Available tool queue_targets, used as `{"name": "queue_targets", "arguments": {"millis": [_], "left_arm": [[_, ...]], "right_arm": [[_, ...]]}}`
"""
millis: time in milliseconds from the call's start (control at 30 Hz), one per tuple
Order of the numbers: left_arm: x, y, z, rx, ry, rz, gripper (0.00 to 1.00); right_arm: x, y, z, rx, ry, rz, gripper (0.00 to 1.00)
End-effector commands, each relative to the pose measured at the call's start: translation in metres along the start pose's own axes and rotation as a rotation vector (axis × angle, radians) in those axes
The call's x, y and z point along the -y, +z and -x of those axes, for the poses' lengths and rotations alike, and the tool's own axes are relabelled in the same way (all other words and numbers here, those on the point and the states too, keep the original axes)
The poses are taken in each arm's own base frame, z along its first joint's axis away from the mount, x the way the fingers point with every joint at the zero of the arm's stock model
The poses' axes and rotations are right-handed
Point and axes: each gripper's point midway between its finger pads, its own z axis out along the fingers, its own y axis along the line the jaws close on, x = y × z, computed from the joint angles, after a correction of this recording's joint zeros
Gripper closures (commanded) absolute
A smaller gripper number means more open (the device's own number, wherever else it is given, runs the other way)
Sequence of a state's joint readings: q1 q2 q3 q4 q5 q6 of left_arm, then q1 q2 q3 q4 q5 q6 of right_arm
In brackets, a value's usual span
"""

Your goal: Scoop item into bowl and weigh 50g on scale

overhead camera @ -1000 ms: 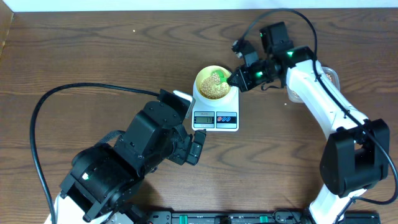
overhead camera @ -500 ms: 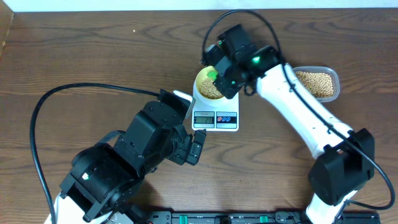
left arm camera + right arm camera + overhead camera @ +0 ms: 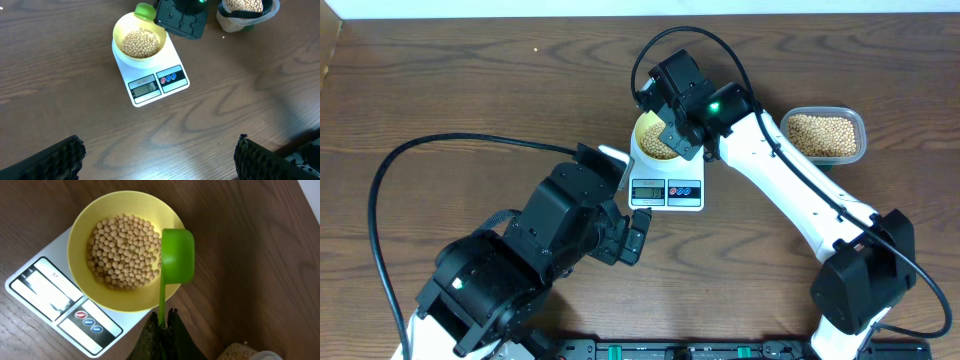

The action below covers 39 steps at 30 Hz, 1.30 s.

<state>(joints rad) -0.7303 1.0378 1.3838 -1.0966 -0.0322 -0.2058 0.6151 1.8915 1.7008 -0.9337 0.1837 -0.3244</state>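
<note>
Swung leftward since earlier, the right gripper point(image 3: 162, 325) pinched the scoop point(image 3: 177, 255), its cup over the rim of the bowl point(image 3: 80, 230). It sat on the scale point(image 3: 45, 287), holding beans point(image 3: 122, 250). The left gripper point(image 3: 160, 155) stood spread.

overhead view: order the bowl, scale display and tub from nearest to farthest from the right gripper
1. bowl, right beneath the right gripper and its scoop.
2. scale display, just past the bowl, toward the robot.
3. tub, well off to the robot's right.
</note>
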Motion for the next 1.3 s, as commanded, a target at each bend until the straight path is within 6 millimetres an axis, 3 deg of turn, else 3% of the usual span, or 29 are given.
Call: {"name": "queue_targets", "arguments": {"millis": [0, 100, 200, 333, 467, 567, 800, 1067, 1267], "left_arm": [[0.000, -0.006, 0.004, 0.020, 0.011, -0.003, 0.02], [0.000, -0.006, 0.004, 0.020, 0.011, -0.004, 0.02], [0.000, -0.006, 0.004, 0.020, 0.011, -0.003, 0.02], [0.000, -0.006, 0.004, 0.020, 0.011, -0.003, 0.02], [0.000, -0.006, 0.004, 0.020, 0.011, -0.004, 0.02], [0.000, -0.006, 0.004, 0.020, 0.011, -0.004, 0.02], [0.000, -0.006, 0.004, 0.020, 0.011, -0.003, 0.02], [0.000, -0.006, 0.004, 0.020, 0.011, -0.003, 0.02], [0.000, -0.006, 0.004, 0.020, 0.011, -0.003, 0.02]], "right_arm": [[0.026, -0.013, 0.005, 0.031, 0.134, -0.051, 0.99], [0.059, -0.023, -0.005, 0.033, 0.304, -0.121, 0.99], [0.100, -0.036, -0.031, 0.004, 0.472, -0.230, 0.99], [0.154, -0.054, -0.088, -0.092, 0.700, -0.406, 0.99], [0.177, -0.057, -0.147, -0.231, 0.868, -0.468, 0.99], [0.180, -0.056, -0.176, -0.307, 0.946, -0.445, 0.99], [0.175, -0.040, -0.212, -0.391, 1.048, -0.402, 0.99], [0.153, 0.000, -0.234, -0.425, 1.081, -0.322, 0.99], [0.145, 0.015, -0.242, -0.430, 1.080, -0.316, 0.99]]}}
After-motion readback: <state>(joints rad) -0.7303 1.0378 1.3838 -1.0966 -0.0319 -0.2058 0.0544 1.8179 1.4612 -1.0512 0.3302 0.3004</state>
